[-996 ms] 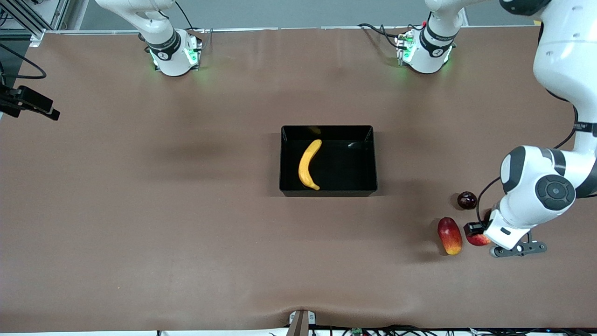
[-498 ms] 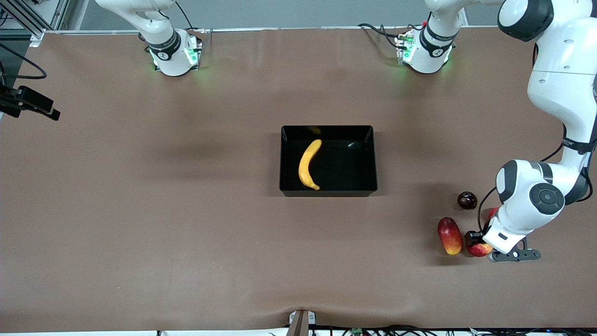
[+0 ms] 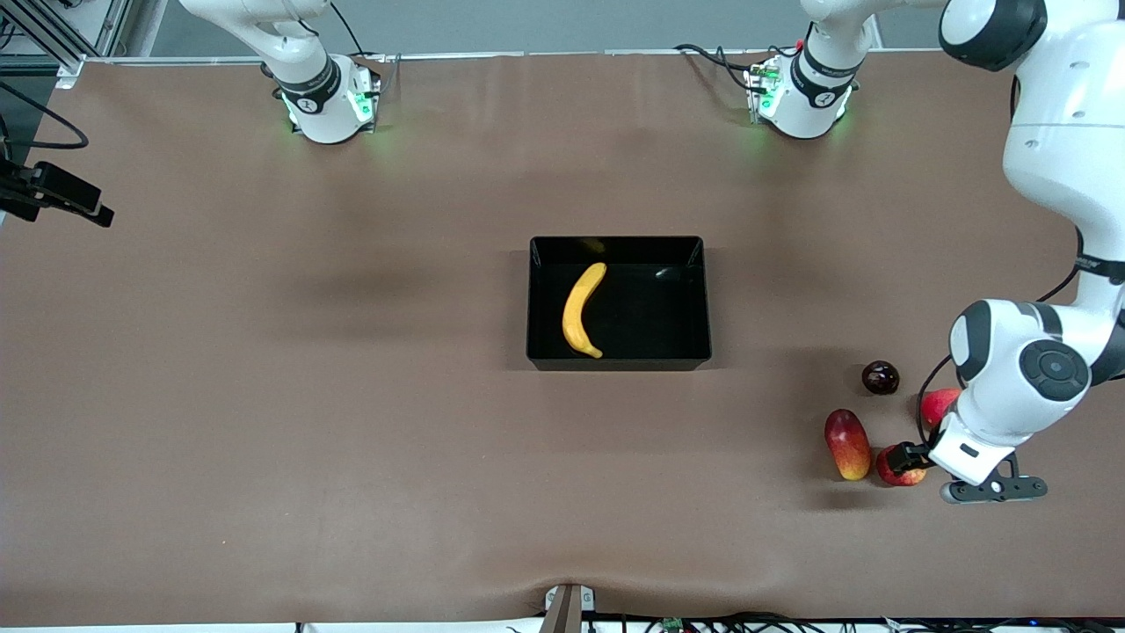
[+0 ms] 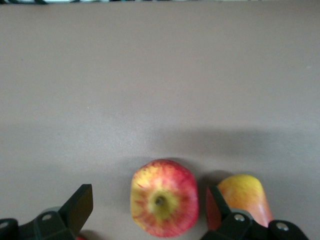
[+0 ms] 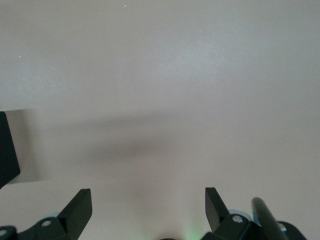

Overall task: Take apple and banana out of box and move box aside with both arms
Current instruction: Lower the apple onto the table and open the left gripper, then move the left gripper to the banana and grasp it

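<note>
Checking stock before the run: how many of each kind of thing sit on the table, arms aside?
Banana: 1
Apple: 1
Mango-like fruit: 1
Dark round fruit: 1
Partly hidden red fruit: 1
Black tray: 1
Total: 6

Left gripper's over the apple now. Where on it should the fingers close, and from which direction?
Come straight down with the open left gripper and close across the apple's round middle. Its stem end faces up. The mango-like fruit sits close beside it, so one finger must slip between them.

Light: bright, even, from overhead.
Shadows: soft smudges on the counter (image 3: 352, 422).
Glare: small glints on the box (image 3: 703, 303) walls.
Focus: front view crisp; apple (image 4: 164, 197) in left wrist view slightly soft.
</note>
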You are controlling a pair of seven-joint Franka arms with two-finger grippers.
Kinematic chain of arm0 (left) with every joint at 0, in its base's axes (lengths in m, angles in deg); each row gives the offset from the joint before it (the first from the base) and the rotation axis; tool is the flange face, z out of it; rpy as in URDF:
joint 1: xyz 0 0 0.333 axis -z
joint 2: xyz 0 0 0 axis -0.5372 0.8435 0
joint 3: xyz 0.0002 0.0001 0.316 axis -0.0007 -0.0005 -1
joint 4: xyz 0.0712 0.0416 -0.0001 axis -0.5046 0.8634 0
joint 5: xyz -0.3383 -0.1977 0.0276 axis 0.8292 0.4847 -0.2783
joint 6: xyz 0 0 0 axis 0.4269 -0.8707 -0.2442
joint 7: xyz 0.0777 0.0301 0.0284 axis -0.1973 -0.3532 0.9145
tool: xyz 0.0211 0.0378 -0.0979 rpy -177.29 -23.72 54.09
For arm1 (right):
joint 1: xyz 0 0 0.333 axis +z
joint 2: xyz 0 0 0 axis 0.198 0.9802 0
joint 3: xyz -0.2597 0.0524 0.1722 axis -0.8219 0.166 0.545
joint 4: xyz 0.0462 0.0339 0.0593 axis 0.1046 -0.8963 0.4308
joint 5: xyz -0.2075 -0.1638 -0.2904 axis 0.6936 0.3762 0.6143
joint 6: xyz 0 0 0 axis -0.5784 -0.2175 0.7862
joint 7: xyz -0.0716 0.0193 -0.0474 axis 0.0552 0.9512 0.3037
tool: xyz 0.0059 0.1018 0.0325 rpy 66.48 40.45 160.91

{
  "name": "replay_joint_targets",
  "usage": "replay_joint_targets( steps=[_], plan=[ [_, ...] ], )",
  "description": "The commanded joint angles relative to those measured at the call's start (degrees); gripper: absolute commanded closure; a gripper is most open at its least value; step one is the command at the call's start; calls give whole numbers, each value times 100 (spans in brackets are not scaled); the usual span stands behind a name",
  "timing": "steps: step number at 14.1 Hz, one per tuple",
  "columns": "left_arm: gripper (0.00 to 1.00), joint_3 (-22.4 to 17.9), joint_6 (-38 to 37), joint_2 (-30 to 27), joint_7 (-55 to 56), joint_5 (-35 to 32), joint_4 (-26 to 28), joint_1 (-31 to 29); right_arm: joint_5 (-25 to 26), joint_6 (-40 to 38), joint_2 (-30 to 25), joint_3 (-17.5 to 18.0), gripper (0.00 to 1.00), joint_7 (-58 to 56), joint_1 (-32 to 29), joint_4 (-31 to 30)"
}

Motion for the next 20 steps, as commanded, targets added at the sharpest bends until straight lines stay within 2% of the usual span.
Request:
replay_joint_targets(
  steps=[1,3,7,11,15,20],
  plan=[
    [0,399,-650,-626,-10,-92,250,41,-81,-74,63,19,0,8,-46,127],
    [0,829,-1098,-926,69,-92,408,76,-81,-74,63,19,0,8,-54,127],
    [0,1980,-1898,-989,945,-126,400,224,-81,-74,63,19,0,8,-55,127],
    [0,2062,-2137,-945,2500,-171,356,1409,-81,-74,63,19,0,8,-55,127],
    [0,2027,-2111,-611,3380,-144,338,2403,-81,-74,63,19,0,8,-63,127],
    [0,1983,-1681,-102,3629,-153,338,2853,-81,-74,63,19,0,8,-63,127]
  ],
)
